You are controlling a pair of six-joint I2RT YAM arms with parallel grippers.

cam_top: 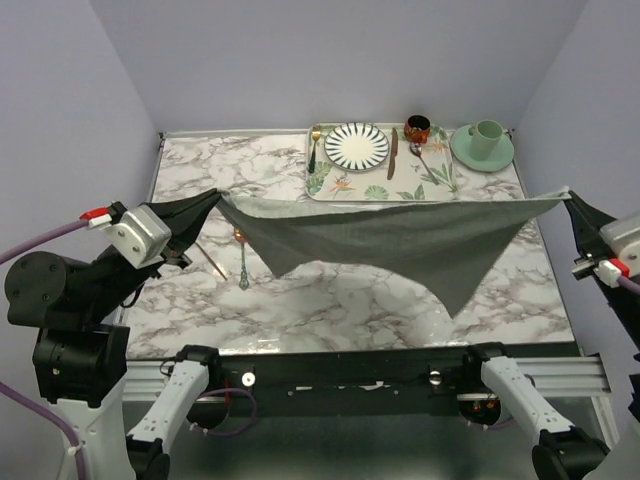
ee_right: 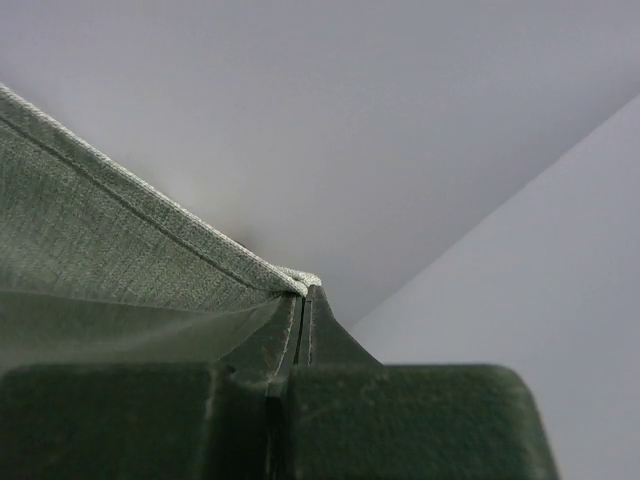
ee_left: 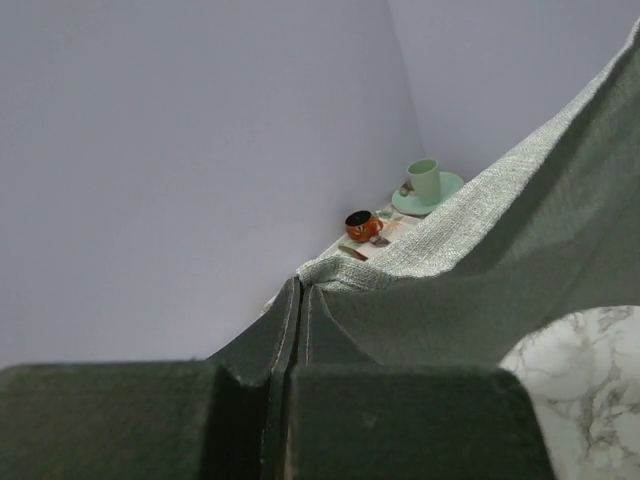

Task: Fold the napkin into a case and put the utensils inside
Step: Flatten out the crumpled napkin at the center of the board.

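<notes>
The grey napkin (cam_top: 400,240) hangs stretched in the air across the table, its lower edges drooping toward the marble. My left gripper (cam_top: 216,197) is shut on the napkin's left corner (ee_left: 340,270). My right gripper (cam_top: 567,193) is shut on the right corner (ee_right: 295,280). The spoon with the pale-green handle (cam_top: 243,262) and the copper-pink fork (cam_top: 212,262) lie on the marble at the left, below the napkin's left end, partly hidden by my left gripper.
A leaf-patterned tray (cam_top: 385,186) at the back holds a striped plate (cam_top: 357,146), a gold fork (cam_top: 314,148), a knife (cam_top: 393,152) and a small orange cup (cam_top: 417,127). A green cup on a saucer (cam_top: 483,145) stands at the back right.
</notes>
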